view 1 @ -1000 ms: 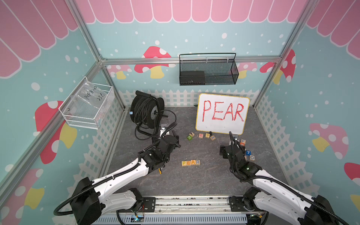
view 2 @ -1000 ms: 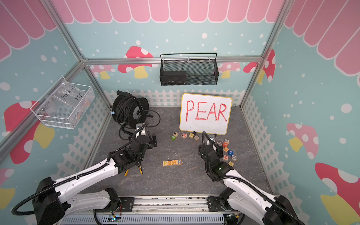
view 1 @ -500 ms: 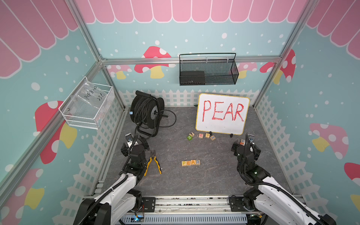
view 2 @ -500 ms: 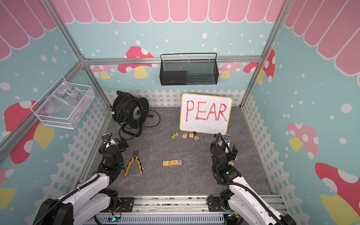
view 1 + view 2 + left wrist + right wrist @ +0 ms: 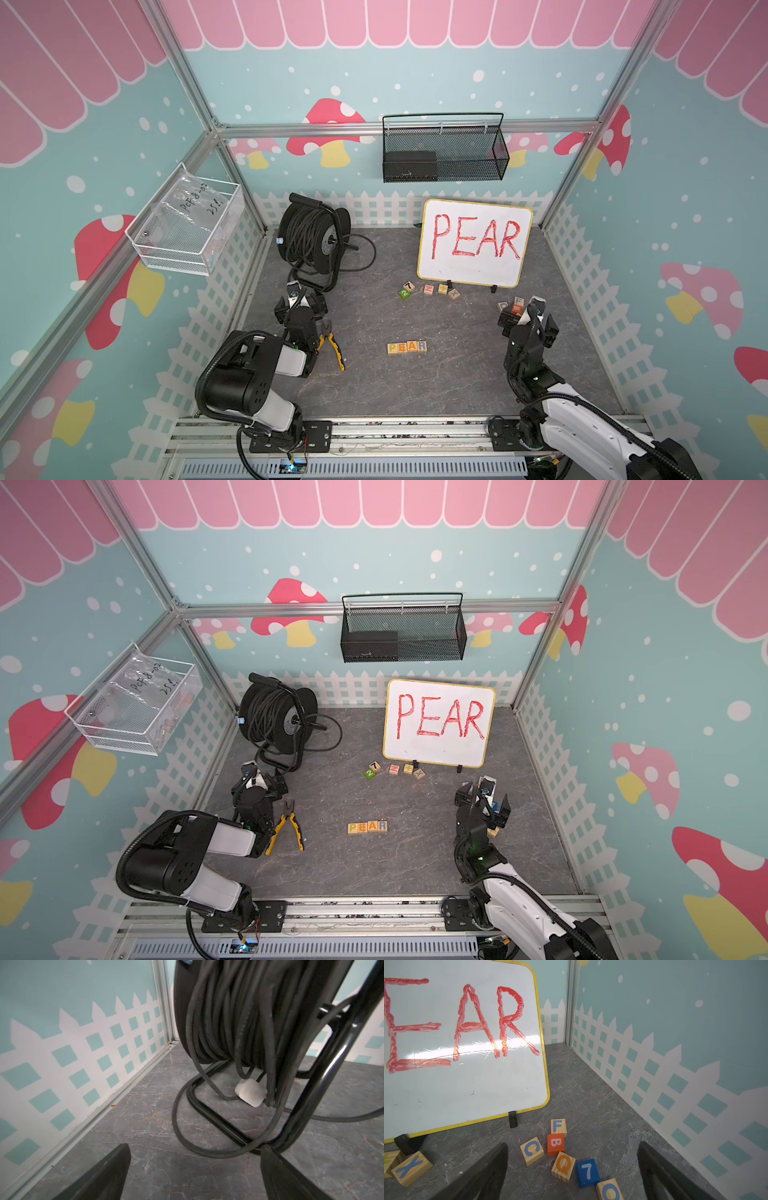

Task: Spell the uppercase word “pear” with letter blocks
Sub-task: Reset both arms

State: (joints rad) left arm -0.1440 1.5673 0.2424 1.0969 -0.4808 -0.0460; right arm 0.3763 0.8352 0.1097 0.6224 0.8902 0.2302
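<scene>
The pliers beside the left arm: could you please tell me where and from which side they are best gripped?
The pliers lie flat, handles splayed towards the front, so I would come from straight above and close across the neck just behind the dark head, where the two yellow handles meet: probably their narrowest part.

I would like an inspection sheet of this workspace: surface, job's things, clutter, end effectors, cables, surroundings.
Surface: grey table, no spill seen.
Job's things: letter blocks in one tight row reading PEAR.
Clutter: spare blocks before the whiteboard; loose blocks by the side wall; pliers.
End effectors: left end effector open, empty; right end effector open, empty.
Cables: cable reel, one loop loose on the table.
Surroundings: black basket and white wire bin hang on the walls.
</scene>
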